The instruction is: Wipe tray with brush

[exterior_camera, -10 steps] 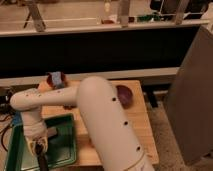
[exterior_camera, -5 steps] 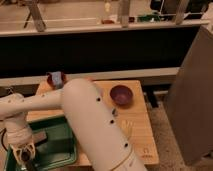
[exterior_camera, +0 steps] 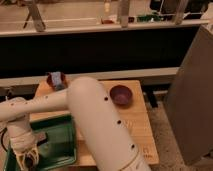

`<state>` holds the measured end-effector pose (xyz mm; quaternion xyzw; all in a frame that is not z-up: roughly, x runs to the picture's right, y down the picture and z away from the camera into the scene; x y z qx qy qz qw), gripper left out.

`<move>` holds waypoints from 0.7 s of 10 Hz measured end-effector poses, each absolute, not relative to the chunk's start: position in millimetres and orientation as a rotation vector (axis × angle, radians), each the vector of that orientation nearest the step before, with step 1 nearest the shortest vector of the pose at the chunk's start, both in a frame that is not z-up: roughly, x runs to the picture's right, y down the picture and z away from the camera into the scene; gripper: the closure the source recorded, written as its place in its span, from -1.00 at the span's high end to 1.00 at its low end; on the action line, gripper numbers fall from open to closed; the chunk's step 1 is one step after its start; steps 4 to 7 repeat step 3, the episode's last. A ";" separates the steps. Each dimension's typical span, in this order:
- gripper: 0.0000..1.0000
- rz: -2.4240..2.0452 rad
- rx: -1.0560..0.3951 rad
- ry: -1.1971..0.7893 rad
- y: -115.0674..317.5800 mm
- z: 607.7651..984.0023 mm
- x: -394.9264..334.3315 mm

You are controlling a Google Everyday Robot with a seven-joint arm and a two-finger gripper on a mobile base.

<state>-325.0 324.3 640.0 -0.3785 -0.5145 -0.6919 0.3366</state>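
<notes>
Camera view: your gripper (exterior_camera: 27, 156) low over the green tray (exterior_camera: 62, 145), grip indiscernible; maroon bowl (exterior_camera: 121, 94) apart on the table (exterior_camera: 140, 125).

The white arm (exterior_camera: 95, 125) covered much of the green tray (exterior_camera: 62, 145), whose near-left corner ran off the bottom edge. The gripper (exterior_camera: 26, 157) hung low over the tray's left end, too blurred to read. The brush could not be made out beneath it.

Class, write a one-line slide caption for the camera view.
Robot's end effector lowered over green tray on wooden table; maroon bowl beyond.
</notes>
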 end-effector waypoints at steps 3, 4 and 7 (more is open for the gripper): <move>-1.00 -1.701 -0.980 -1.316 318.9 641.2 -284.8; -1.00 -1.701 -0.980 -1.316 318.9 641.2 -284.8; -1.00 -1.701 -0.980 -1.316 318.9 641.2 -284.8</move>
